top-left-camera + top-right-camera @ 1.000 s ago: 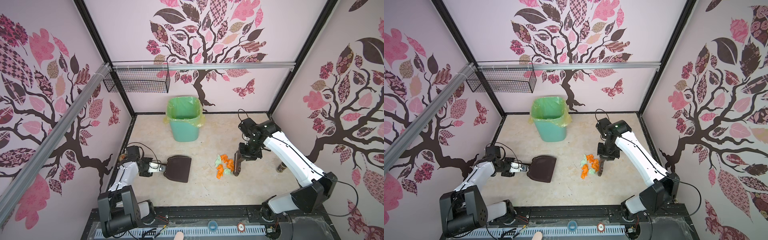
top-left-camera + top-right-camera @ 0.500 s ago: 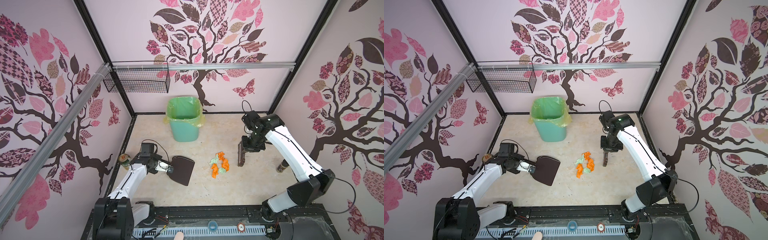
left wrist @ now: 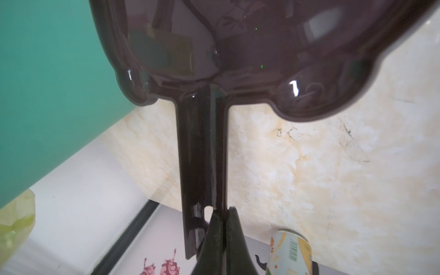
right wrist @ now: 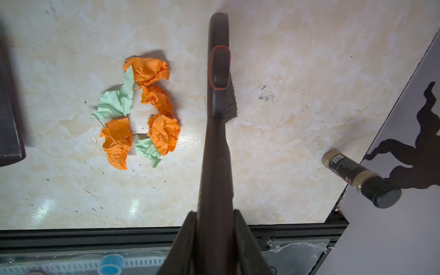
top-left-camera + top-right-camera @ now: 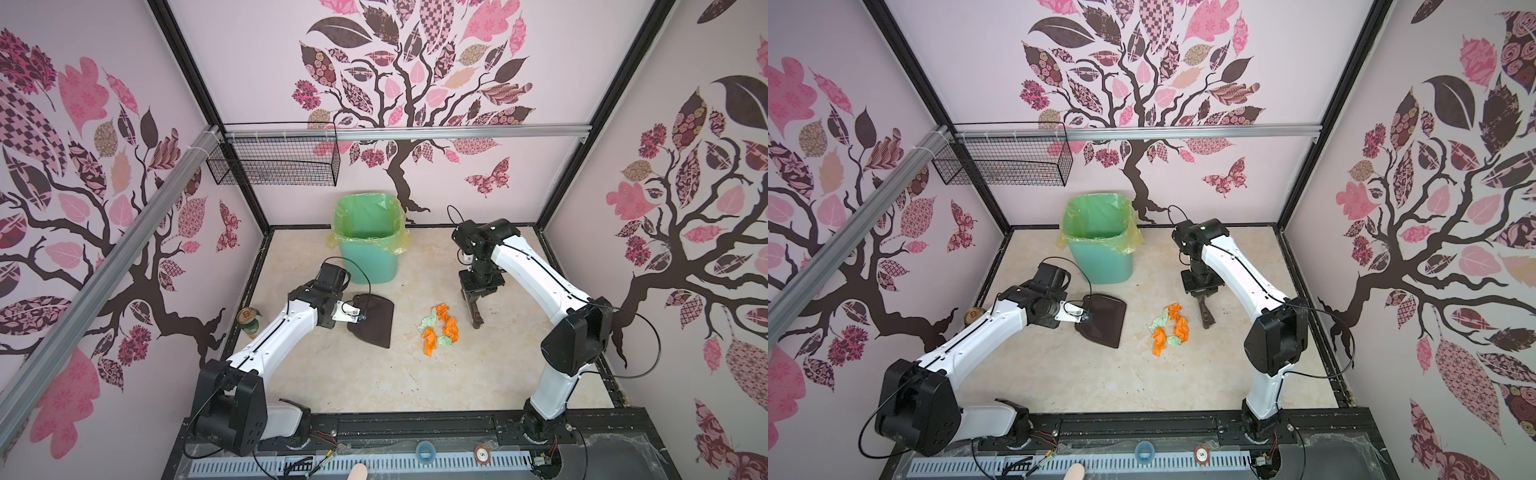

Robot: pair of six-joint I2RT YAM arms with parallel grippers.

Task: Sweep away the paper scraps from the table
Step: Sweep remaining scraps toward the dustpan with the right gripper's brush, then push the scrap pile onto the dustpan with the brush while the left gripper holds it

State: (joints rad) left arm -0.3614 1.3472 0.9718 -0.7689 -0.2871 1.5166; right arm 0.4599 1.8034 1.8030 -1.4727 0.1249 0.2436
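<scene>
Several orange and mint green paper scraps (image 5: 439,328) (image 5: 1169,328) (image 4: 140,112) lie bunched together mid-table (image 5: 374,382). My right gripper (image 5: 471,297) (image 5: 1200,297) (image 4: 214,214) is shut on the handle of a dark brush (image 5: 476,313) (image 5: 1205,313) (image 4: 217,95). The brush points down, its bristles just right of the scraps and not touching them. My left gripper (image 5: 356,315) (image 5: 1083,318) (image 3: 222,214) is shut on the handle of a dark dustpan (image 5: 374,320) (image 5: 1102,320) (image 3: 238,47). The pan sits left of the scraps with a gap between.
A green bin (image 5: 368,245) (image 5: 1100,245) with a yellow-green liner stands at the back, close behind the dustpan. A drink can (image 5: 248,320) (image 3: 290,250) stands by the left wall, a spice bottle (image 4: 357,176) by the right wall. A wire basket (image 5: 274,162) hangs above.
The brush touched the scraps a second ago, nudged them slightly left, then drew back to their right. My left arm has stretched out, bringing the dustpan a little nearer the scraps.
</scene>
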